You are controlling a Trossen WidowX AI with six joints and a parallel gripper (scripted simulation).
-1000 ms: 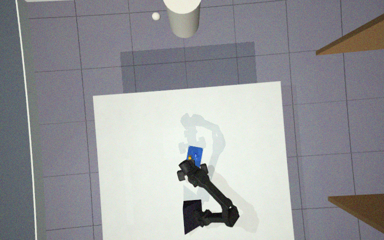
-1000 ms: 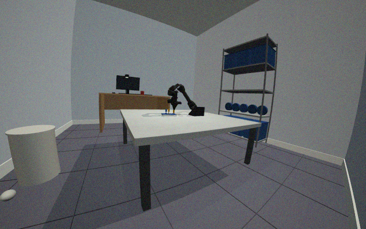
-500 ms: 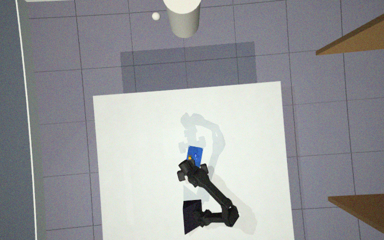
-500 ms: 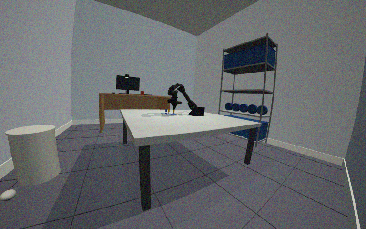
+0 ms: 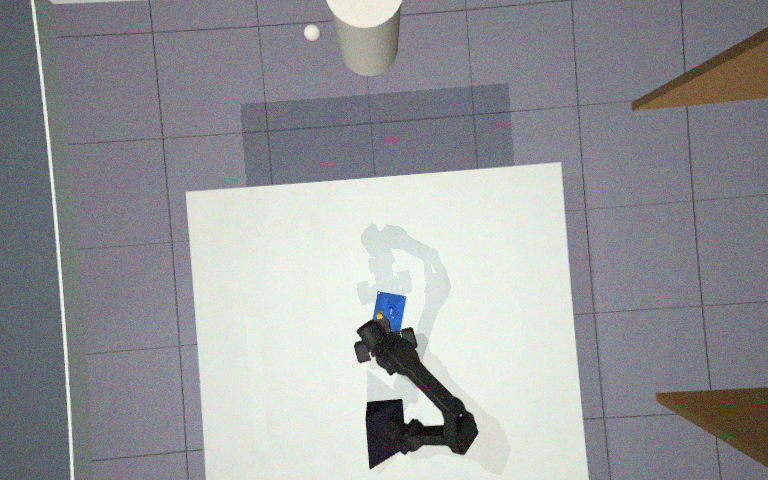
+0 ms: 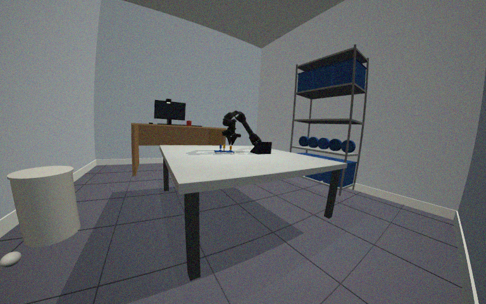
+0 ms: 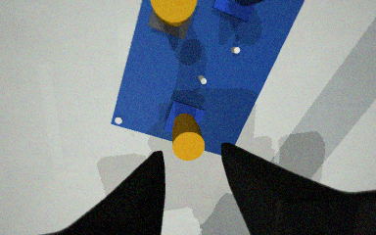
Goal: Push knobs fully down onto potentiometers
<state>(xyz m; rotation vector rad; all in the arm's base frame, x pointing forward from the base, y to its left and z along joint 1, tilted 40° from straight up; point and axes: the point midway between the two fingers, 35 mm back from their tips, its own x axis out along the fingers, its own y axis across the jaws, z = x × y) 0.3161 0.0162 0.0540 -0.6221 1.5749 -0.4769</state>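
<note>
The blue circuit board (image 5: 389, 301) (image 6: 219, 151) (image 7: 142, 83) stands on the table. A knob with a yellow top (image 7: 188, 146) (image 6: 230, 147) is upright over the blue potentiometer (image 7: 169, 117) at the board's near edge. My gripper (image 7: 192, 155) (image 6: 231, 144) is partly open and empty, its fingertips apart on either side of that knob in the wrist view and just above it in the exterior view. A second yellow knob (image 7: 173, 9) (image 5: 379, 316) (image 6: 224, 147) stands over a grey potentiometer (image 7: 159, 26). Another blue potentiometer (image 7: 230, 10) is cut off at the wrist view's top. Whether either knob sits against its potentiometer is unclear.
A small blue part (image 5: 390, 310) (image 6: 220, 147) stands on the board beside the second yellow knob. Small white posts (image 7: 236, 50) (image 7: 203, 80) rise from the board. The arm's dark base (image 5: 385, 427) (image 6: 263, 147) is on the white table (image 5: 271, 283) (image 6: 250, 168).
</note>
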